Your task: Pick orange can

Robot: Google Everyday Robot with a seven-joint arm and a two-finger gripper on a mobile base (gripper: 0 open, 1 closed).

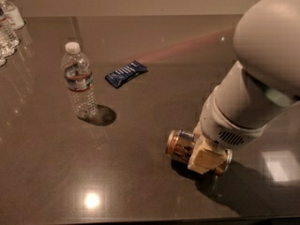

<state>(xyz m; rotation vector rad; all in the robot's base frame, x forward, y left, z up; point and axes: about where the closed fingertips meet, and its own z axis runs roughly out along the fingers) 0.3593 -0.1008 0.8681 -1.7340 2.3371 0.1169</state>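
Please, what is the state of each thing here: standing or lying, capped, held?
orange can: on its side just off the table, held in the gripper.
gripper: closed on the can's middle.
water bottle: upright, cap on.
snack wrapper: lying flat.
bottles at left edge: upright, partly out of view.

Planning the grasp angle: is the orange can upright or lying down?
Lying down: the orange can is held sideways just above the table, with the gripper over it.
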